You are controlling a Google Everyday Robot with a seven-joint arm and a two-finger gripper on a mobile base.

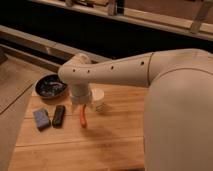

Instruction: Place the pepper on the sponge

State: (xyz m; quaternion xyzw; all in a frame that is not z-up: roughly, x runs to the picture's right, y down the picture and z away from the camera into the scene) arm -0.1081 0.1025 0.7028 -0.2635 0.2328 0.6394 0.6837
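**Camera view.** The arm (115, 67) is reaching from the right of the frame toward its centre. Its gripper (82, 106) is pointing down over the wooden table (115, 137), just left of the white cup (98, 100).

The pepper (83, 118) is showing directly beneath the gripper. Its upper end is meeting the gripper's lower end in the picture, and its long axis is running nearly top to bottom in the frame, with the thicker end pointing toward the lower edge. The gripper is standing part open. It cannot be told whether the gripper is holding the pepper or only standing over it, or whether the pepper is hanging or lying on the wood.

The sponge (41, 119) is sitting at the left of the frame, at about the same height in the picture as the pepper and well apart from it. The pepper is therefore not resting on the sponge. The narrow black bar (59, 115) is lying between the two, just beside the sponge's right edge. A dark bowl (51, 86) is standing above both, toward the upper left.

The governing relation is that the sponge is lying to the frame's left of the gripper and pepper. By judgement, any carry is going leftward across the black bar, so it is calling for clearance over that bar.
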